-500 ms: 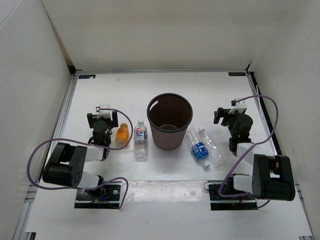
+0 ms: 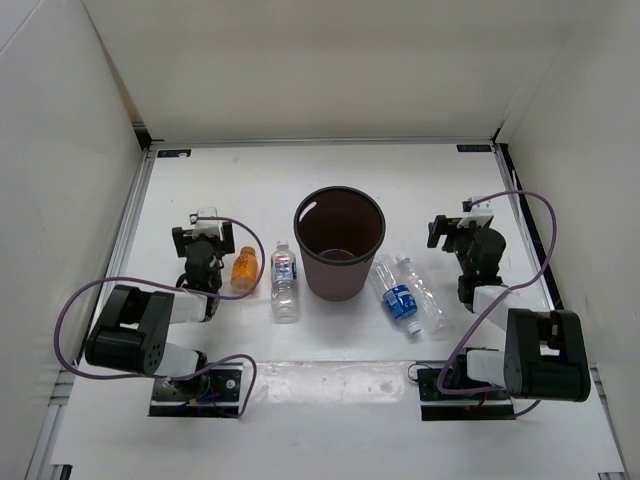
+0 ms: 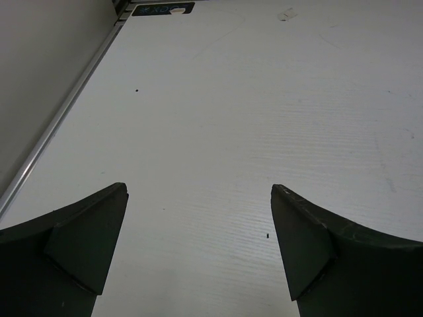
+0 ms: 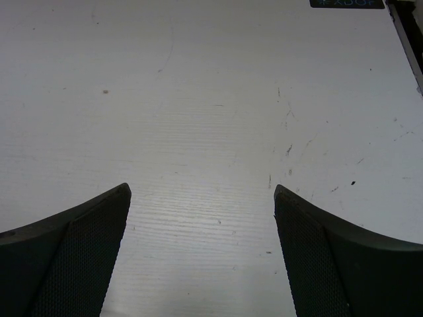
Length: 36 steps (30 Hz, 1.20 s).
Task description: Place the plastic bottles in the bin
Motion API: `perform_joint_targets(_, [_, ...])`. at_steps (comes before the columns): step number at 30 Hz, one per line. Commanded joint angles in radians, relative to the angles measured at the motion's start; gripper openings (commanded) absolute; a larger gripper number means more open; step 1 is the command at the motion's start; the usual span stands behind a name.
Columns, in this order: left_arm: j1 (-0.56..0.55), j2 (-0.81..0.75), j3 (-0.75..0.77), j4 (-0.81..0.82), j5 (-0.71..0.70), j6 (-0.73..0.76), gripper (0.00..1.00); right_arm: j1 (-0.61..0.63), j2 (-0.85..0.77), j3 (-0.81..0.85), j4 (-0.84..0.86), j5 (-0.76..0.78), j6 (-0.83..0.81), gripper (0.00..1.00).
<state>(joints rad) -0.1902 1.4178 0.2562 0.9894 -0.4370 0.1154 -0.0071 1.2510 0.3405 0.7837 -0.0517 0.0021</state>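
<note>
Left wrist view: left pincer (image 3: 199, 193) is gaping wide, holding nothing.
Orange bottle (image 2: 244, 268): sitting just right of it; probably best straddling its middle before closing.
Labelled bottle (image 2: 284, 283): lying beside the bin (image 2: 338, 284).
Blue-labelled bottle (image 2: 398, 296), clear bottle (image 2: 424, 292): lying together right of bin.
Right pincer (image 4: 201, 191): gaping wide, empty.

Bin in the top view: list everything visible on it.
The bin is a round, tapered wastebasket, dark brown-maroon with a black rim, and looks like plastic. It stands upright and open-mouthed near the middle of the table. No bottle can be made out inside, only pale glints. A labelled bottle lies just to its left, and a blue-labelled bottle lies close on its right. Contact with either is unclear.
</note>
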Motion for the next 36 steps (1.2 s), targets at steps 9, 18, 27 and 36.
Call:
perform_joint_targets(9, [-0.038,0.010,-0.006,0.050,-0.089,0.003,1.00,-0.004,-0.001,0.032,0.026,-0.004,0.003,0.90])
perform_joint_targets(18, [-0.130,0.002,-0.115,0.390,-0.181,0.137,1.00,-0.004,-0.001,0.031,0.026,0.003,0.003,0.90])
perform_joint_targets(27, [-0.258,-0.445,0.227,-0.429,-0.460,0.168,1.00,-0.001,0.001,0.032,0.025,0.006,0.003,0.90])
perform_joint_targets(36, [-0.258,-0.774,0.572,-1.082,-0.533,-0.073,1.00,0.006,-0.002,0.029,0.026,0.018,0.002,0.90])
